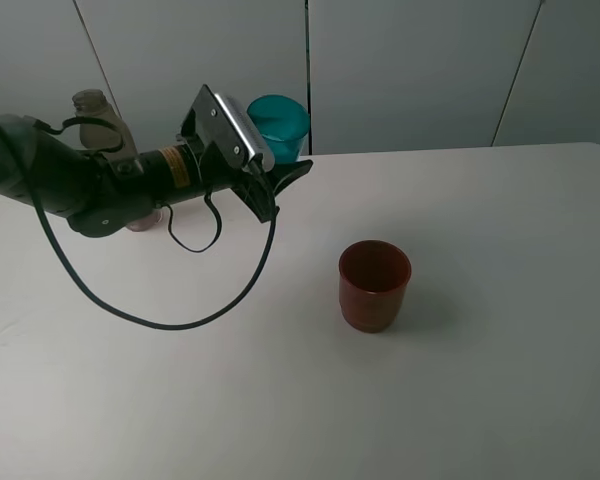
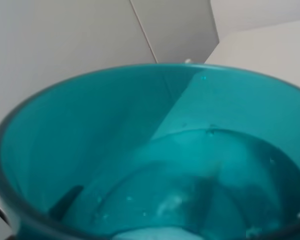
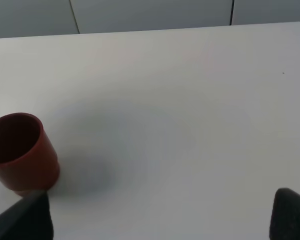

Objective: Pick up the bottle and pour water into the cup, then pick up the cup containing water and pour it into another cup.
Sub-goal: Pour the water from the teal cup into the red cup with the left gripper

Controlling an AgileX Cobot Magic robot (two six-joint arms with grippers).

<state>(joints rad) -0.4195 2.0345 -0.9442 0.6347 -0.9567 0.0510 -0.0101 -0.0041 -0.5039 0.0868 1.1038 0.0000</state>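
The left gripper (image 1: 282, 168) has its jaws closed around the cup (image 1: 278, 122), a translucent teal tumbler. The arm reaches in from the left side of the exterior view, and the cup is seen near the back edge of the bench (image 1: 480, 380), in front of the grey wall. Its base is hidden behind the gripper, but it seems to be raised above the bench surface. In the left wrist view the cup fills almost the whole picture. Water lies in its bottom, and small drops sit on the inner wall.

The bottle (image 1: 95, 115) stands upright behind the left arm, far to the left, without a cap. Its lower part is mostly covered by the arm.

The red cup (image 1: 374, 285) stands upright alone near the middle of the bench, well apart from the teal cup and to its right. It looks empty inside.

The right gripper (image 3: 157, 222) is seen only in its own wrist view. Its two dark fingertips (image 3: 25, 220) stand apart and hold nothing, with only bare bench between them. The red cup stands near one of them, without touching it.
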